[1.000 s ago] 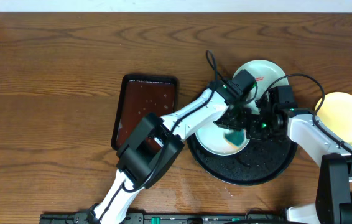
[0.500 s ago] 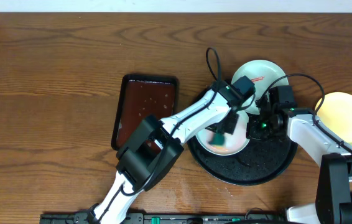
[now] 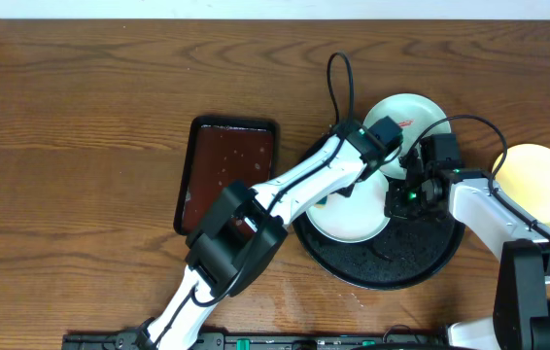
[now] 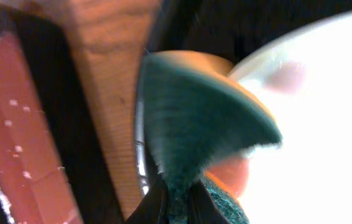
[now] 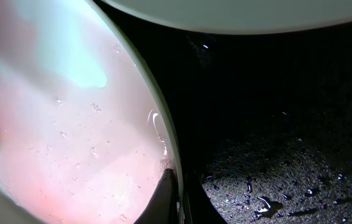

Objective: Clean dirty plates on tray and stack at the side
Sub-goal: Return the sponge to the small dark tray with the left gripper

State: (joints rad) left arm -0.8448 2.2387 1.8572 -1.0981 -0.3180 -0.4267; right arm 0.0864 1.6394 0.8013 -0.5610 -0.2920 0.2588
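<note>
1. Where everything sits: the small round white plate point(image 3: 353, 219) is on the left half of the large round glossy black tray point(image 3: 401, 261). A pale mint plate point(image 3: 406, 109) with a red smear is at the tray's far edge. A pale yellow plate point(image 3: 537, 180) sits off to the right on the wooden table point(image 3: 81, 117), apart from the tray.
2. The left gripper point(image 4: 175, 205) is pinched tight on a dark green scouring sponge point(image 4: 194, 124), which hangs over the white plate's left side. That view is blurry, so I can't tell if the sponge is actually touching the plate.
3. The right gripper point(image 5: 171, 198) is clamped on the white plate's right rim, fingers pressed together over the edge. It looks like it's just pinning the plate down.
4. The right wrist view shows a wet pinkish film and droplets across the plate, so I'd say the scrub is only partway done. My tips:
   - Press the sponge flat.
   - Sweep from the centre out to the rim.
   - Go easy near the clamped edge so the plate doesn't pop loose on that slick wet tray.
5. Brands or writing: nothing readable anywhere. The plates, the tray and the small rectangular red-brown tray point(image 3: 228, 170) all look plain.
</note>
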